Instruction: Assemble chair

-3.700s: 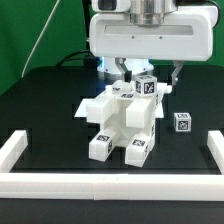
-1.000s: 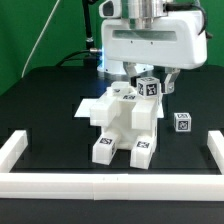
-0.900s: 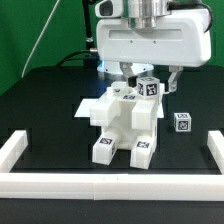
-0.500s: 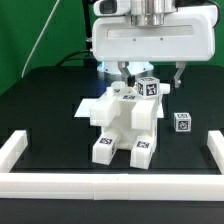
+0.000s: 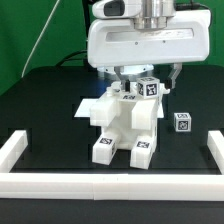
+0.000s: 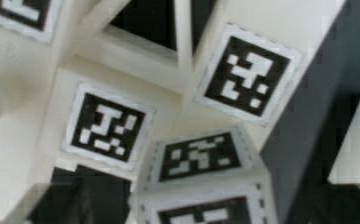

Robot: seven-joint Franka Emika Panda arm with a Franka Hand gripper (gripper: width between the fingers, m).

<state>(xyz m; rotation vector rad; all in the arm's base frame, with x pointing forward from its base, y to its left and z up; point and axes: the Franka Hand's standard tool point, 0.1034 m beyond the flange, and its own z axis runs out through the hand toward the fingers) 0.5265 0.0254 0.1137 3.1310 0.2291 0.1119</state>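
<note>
The chair [image 5: 125,122], partly built from chunky white pieces, is seen in the exterior view standing near the middle of the black table [image 5: 50,105], with two pegged feet toward the camera and a tagged block [image 5: 149,87] at its top. The gripper [image 5: 148,74] is held directly above that block; its jaws are spread wide, one finger on each side of the block, and nothing is gripped. A loose tagged block [image 5: 182,121] is seen lying apart on the table at the exterior view's right, and white border rails [image 5: 110,185] enclose the table's front and sides. Little of this layout can be read from the wrist view, where the fingers are seen blurred at the bottom left and right. There, a close, slightly blurred stretch of the chair [image 6: 159,85] is shown, with several black-and-white tags [image 6: 109,125] on differently angled faces and a dark strip of table [image 6: 310,120] beside them.
</note>
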